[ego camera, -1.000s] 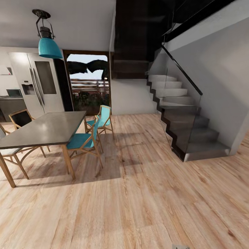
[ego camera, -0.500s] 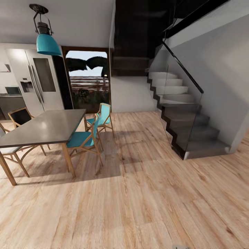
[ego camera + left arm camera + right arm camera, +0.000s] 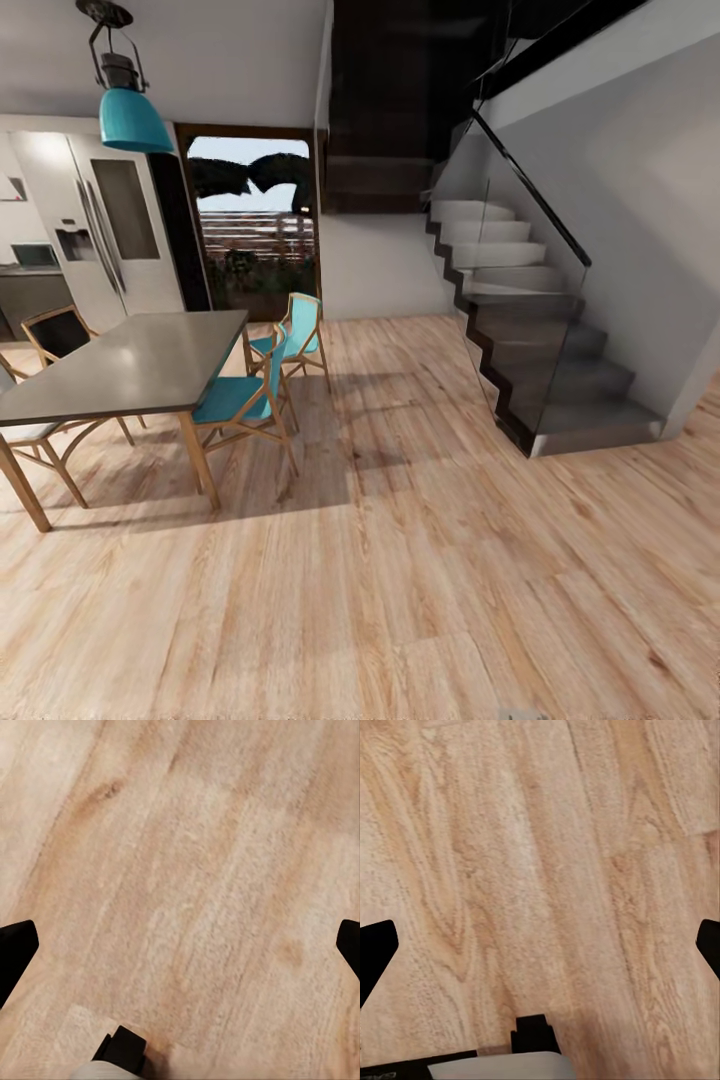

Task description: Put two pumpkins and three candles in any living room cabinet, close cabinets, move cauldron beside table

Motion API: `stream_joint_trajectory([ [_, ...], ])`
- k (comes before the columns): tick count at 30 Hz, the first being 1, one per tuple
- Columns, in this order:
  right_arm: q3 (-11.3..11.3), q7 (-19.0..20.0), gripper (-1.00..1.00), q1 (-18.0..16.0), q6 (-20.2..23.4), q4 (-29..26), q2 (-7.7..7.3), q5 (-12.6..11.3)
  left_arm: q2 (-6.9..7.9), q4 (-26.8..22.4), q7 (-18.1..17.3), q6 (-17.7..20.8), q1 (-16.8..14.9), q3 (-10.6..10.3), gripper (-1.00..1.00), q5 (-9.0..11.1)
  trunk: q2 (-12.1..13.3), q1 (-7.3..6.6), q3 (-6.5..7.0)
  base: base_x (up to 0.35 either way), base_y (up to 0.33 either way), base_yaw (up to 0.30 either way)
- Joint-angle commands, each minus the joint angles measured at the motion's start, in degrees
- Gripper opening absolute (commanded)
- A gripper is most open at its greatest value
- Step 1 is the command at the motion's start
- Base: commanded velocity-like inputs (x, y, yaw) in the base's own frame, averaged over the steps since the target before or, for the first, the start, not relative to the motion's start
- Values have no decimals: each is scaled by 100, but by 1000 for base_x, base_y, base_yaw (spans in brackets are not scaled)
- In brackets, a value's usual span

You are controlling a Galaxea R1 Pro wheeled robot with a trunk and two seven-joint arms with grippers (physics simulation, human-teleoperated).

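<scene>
- In transit, by the look of it: head view faces a tall dark dining table (image 3: 130,365) on wooden legs, with two teal chairs on its right and a black-backed and a pale-seated one on its left, under a teal pendant lamp (image 3: 128,115).
- Beyond that, a pale double-door fridge (image 3: 105,235) at the far left, a glazed doorway (image 3: 258,235) onto greenery, and a grey staircase (image 3: 530,330) with a glass balustrade climbing along the right wall.
- Bare plank floor (image 3: 420,580) everywhere in the foreground.
- No pumpkins, candles, cauldron, low dark-brown cabinet or grey-beige coffee table visible from here; impossible to say where any of them sits, or whether any is already stowed.
- Left gripper (image 3: 180,945) spread wide over bare floorboards, fingertips (image 3: 15,949) at opposite edges of the left wrist view, nothing between them.
- Right gripper (image 3: 540,952) likewise spread wide above the planks, fingertips (image 3: 376,949) well apart, carrying nothing.
- Judged from empty grippers and a dining-area view: no visible proof of any step finished.
- Left to do, as far as can be judged: find the living room, put two pumpkins and three candles into a cabinet, shut every cabinet, set the cauldron beside the coffee table.
- Immediate need, most likely: turn or drive until living-room furniture comes into view.
</scene>
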Motion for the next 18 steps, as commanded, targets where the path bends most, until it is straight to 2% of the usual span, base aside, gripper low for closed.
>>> stream_joint_trajectory([
  [1,-6,-18,100,0,33,-15,2,-5,1,1,7,-20,-2,-17,100,60,38,-23,3,0,0,0],
  [7,-6,-21,100,-3,10,-28,2,3,-13,12,7,-12,-2,-23,100,60,279,-155,54,0,0,0],
  [12,6,-31,100,-3,-214,-28,2,28,-7,26,7,-11,-3,-25,100,60,479,-265,98,0,0,0],
  [18,11,-34,100,0,-245,-42,2,41,-15,43,7,-11,-3,-30,100,60,720,-396,192,0,0,0],
])
